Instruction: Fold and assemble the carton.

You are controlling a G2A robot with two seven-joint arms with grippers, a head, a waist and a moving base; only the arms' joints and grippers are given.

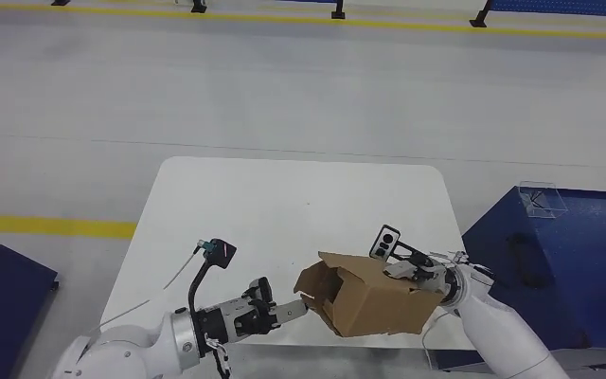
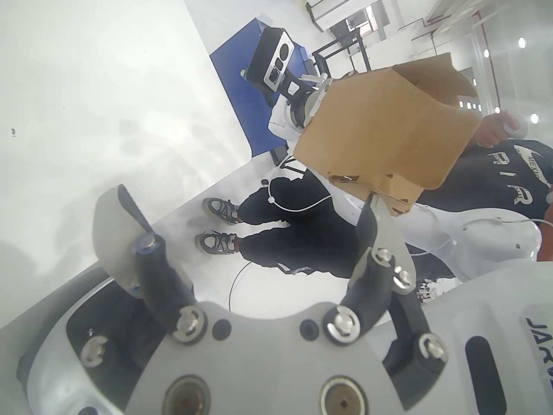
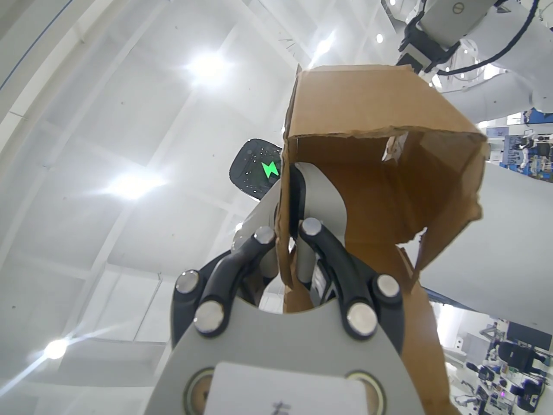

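One brown corrugated-cardboard carton (image 1: 374, 301) is held off the white rounded-corner table (image 1: 284, 208), above its near edge and towards the right. The tube is opened into a box shape and both ends are unclosed, so the task is judged partway done.

Tool state:
- The right gripper (image 3: 286, 239) is closed onto a single side wall at the carton's right end, with the wall pinched between the two fingers.
- The left gripper (image 2: 246, 213) is spread wide and nothing is held. One fingertip (image 2: 375, 224) is at the ragged end flap (image 2: 391, 192) of the carton's left end. Whether contact is made cannot be told.

The step judged in hand is the tucking-in of a left-end flap while the tube is steadied from the right.

Notes for doing it well:
- The flap should be pressed with the flat of the finger, close to its crease rather than at the torn free edge, where snagging is likely.
- The push is best directed along the tube towards the right gripper, so the load is taken by the pinch and no twist is induced.
- Only one thin wall is clamped, so slip or buckling is a risk and a slow, light push is advised.

Relative position: the carton lies between the two grippers. The left gripper is just to its left, and the right gripper is at its far right corner.
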